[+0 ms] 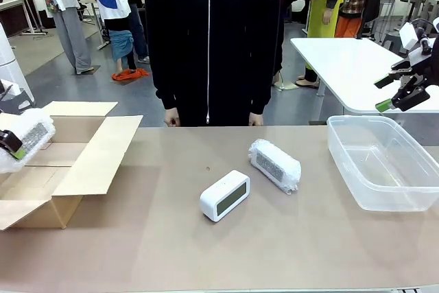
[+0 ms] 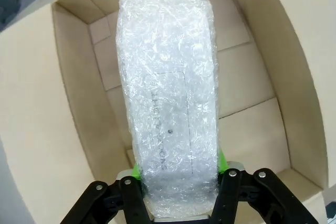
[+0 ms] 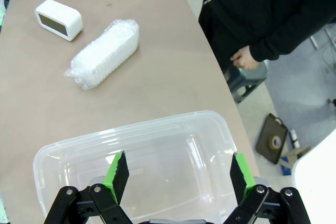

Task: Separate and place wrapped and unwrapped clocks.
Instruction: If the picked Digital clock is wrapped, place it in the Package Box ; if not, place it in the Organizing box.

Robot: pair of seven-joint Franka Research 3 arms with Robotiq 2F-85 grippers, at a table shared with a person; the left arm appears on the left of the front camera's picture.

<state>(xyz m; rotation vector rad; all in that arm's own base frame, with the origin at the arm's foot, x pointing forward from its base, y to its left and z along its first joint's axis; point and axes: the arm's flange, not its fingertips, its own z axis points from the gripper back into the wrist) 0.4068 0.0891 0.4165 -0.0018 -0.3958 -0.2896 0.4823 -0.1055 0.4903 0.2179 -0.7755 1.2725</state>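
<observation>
My left gripper (image 1: 12, 143) is shut on a bubble-wrapped clock (image 1: 27, 135) and holds it above the open cardboard box (image 1: 89, 162) at the table's left. In the left wrist view that wrapped clock (image 2: 168, 98) sits between my green pads (image 2: 135, 170), over the box's inside (image 2: 247, 77). A second wrapped clock (image 1: 275, 164) lies at mid-table, and the bare white clock (image 1: 224, 195) stands just left of it. My right gripper (image 1: 405, 90) hangs open above the clear plastic bin (image 1: 381, 162). Its wrist view shows the empty bin (image 3: 136, 166), the wrapped clock (image 3: 105, 53) and the bare clock (image 3: 59, 19).
A person in black stands at the far edge, hands (image 1: 171, 118) resting near the table rim. The box's flaps (image 1: 103, 152) spread out toward the table's middle. A white table (image 1: 350, 66) stands behind the bin.
</observation>
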